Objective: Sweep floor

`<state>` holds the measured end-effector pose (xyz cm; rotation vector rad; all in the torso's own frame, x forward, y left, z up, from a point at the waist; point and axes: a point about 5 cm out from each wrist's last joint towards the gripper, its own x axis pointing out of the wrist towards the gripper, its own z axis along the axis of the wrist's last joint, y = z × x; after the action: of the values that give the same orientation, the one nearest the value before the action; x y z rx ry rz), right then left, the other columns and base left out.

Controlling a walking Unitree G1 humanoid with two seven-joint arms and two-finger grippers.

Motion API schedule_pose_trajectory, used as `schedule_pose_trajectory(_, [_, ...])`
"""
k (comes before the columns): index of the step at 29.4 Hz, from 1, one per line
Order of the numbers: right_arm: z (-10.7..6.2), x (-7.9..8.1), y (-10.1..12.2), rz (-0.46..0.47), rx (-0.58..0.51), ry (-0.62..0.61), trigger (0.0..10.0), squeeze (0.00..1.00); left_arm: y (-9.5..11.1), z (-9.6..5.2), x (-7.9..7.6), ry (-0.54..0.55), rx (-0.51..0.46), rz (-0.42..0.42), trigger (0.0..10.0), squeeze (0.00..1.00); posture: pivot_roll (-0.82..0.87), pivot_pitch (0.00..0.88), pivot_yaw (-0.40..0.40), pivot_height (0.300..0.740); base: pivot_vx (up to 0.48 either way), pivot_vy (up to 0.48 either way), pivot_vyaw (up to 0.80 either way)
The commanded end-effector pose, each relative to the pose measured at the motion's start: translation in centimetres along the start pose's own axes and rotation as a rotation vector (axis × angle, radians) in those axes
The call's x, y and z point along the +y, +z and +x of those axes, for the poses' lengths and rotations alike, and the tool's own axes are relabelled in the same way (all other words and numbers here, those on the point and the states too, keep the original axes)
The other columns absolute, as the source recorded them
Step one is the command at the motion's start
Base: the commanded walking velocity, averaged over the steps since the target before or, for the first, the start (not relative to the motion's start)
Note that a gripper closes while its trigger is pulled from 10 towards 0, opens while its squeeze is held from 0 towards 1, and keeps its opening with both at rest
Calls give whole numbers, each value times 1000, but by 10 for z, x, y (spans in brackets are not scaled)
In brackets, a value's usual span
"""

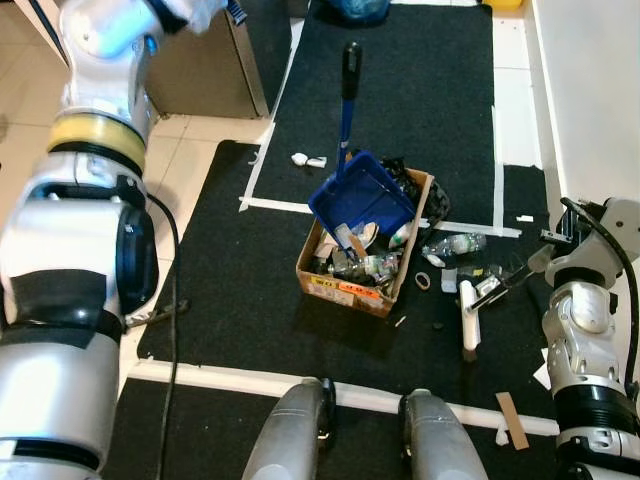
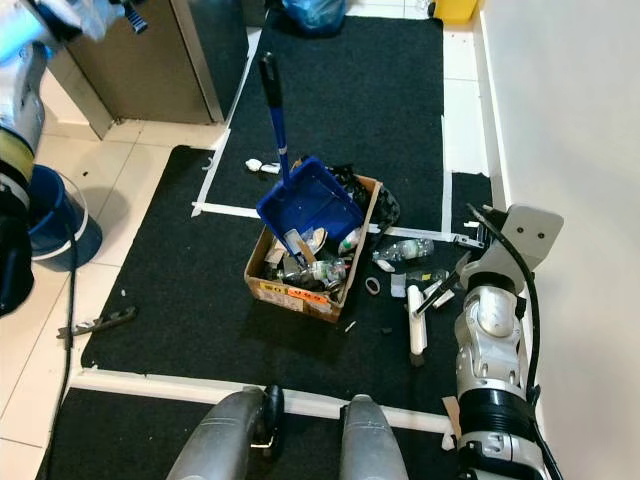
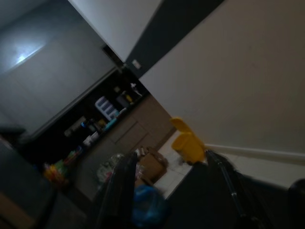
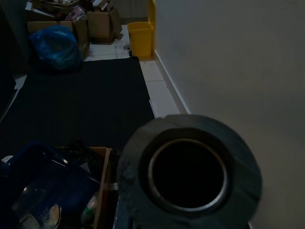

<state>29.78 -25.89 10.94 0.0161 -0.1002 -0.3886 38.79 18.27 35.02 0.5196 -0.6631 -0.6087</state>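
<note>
A cardboard box (image 1: 345, 285) full of rubbish sits on the black mat (image 1: 240, 290). A blue dustpan (image 1: 360, 195) stands tilted in it, its long handle (image 1: 346, 100) pointing up. To the box's right lies a white brush head (image 1: 468, 322) among loose litter, and a dark handle runs from it up to my right gripper (image 1: 545, 258), which is shut on the handle. The hollow end of that handle (image 4: 188, 174) sits close in the right wrist view. My left arm (image 1: 100, 120) is raised high at the left. Its gripper (image 3: 171, 191) is open in the air, holding nothing.
A plastic bottle (image 1: 455, 243), a tape ring (image 1: 423, 281) and white scraps (image 1: 305, 160) lie on the mat. A wall (image 2: 570, 120) runs close on the right. A blue bucket (image 2: 55, 215) and a cabinet (image 1: 200, 60) stand on the left. A cable (image 1: 172, 300) trails beside my left arm.
</note>
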Motion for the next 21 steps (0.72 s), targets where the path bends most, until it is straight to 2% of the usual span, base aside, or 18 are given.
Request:
schedule_pose_trajectory(1, [-4, -2, -11, -2, 45, 0, 10000, 0, -27, -13, -19, 13, 11, -224, 10000, 1000, 27, 142, 67, 740, 0, 0, 0])
schedule_pose_trajectory(2, [-5, -1, -11, -2, 48, 4, 10000, 0, -37, -17, -27, 15, 3, -330, 10000, 1000, 27, 145, 64, 740, 0, 0, 0])
schedule_pose_trajectory(3, [-5, 0, -12, -2, 49, 6, 10000, 0, -42, -20, -32, 14, -3, -391, 10000, 1000, 27, 145, 64, 740, 0, 0, 0])
schedule_pose_trajectory(5, [-5, 0, -12, -2, 50, 7, 10000, 0, -44, -21, -35, 11, -6, -420, 10000, 1000, 27, 145, 64, 740, 0, 0, 0])
schedule_pose_trajectory(7, [-6, 0, -12, -4, 51, 10, 10000, 0, -54, -24, -47, -10, 14, -505, 10000, 1000, 19, 154, 59, 740, 0, 0, 0])
schedule_pose_trajectory(8, [-6, 0, -12, -4, 51, 10, 10000, 0, -54, -24, -47, -10, 14, -505, 10000, 1000, 19, 154, 59, 740, 0, 0, 0])
schedule_pose_trajectory(10, [-7, -2, -12, -7, 50, 11, 10000, 0, -61, -26, -58, -33, 33, -566, 10000, 1000, 10, 159, 56, 740, 0, 0, 0])
schedule_pose_trajectory(13, [-7, -3, -12, -9, 49, 10, 10000, 0, -64, -26, -63, -47, 38, -586, 10000, 1000, 6, 162, 55, 740, 0, 0, 0])
schedule_pose_trajectory(15, [-8, -5, -11, -14, 47, 7, 10000, 0, -64, -22, -70, -76, 33, -620, 10000, 1000, -5, 166, 52, 740, 0, 0, 0])
schedule_pose_trajectory(21, [-10, -9, -10, -22, 45, 5, 10000, 0, -66, -14, -82, -121, 94, -631, 10000, 1000, -18, 187, 48, 740, 0, 0, 0])
